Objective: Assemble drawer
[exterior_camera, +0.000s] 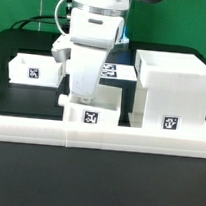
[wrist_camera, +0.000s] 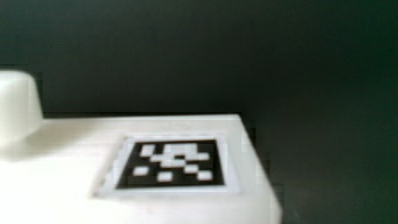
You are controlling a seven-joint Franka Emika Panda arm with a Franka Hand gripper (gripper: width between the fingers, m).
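The drawer's large boxy white casing (exterior_camera: 172,91) stands at the exterior view's right, its tag facing front. A small white tray (exterior_camera: 90,113) with a tag sits just left of it, against the border wall. A second tray (exterior_camera: 35,69) stands at the far left. My gripper (exterior_camera: 81,97) is low over the small tray's left back part, and its fingertips are hidden behind the tray's wall. The wrist view shows a white tagged surface (wrist_camera: 178,163) close up and a rounded white part (wrist_camera: 15,100) beside it. No fingers show there.
The long low white border wall (exterior_camera: 98,137) runs along the front. The marker board (exterior_camera: 118,70) lies flat behind the arm. Dark cables hang at the back left. The table is black.
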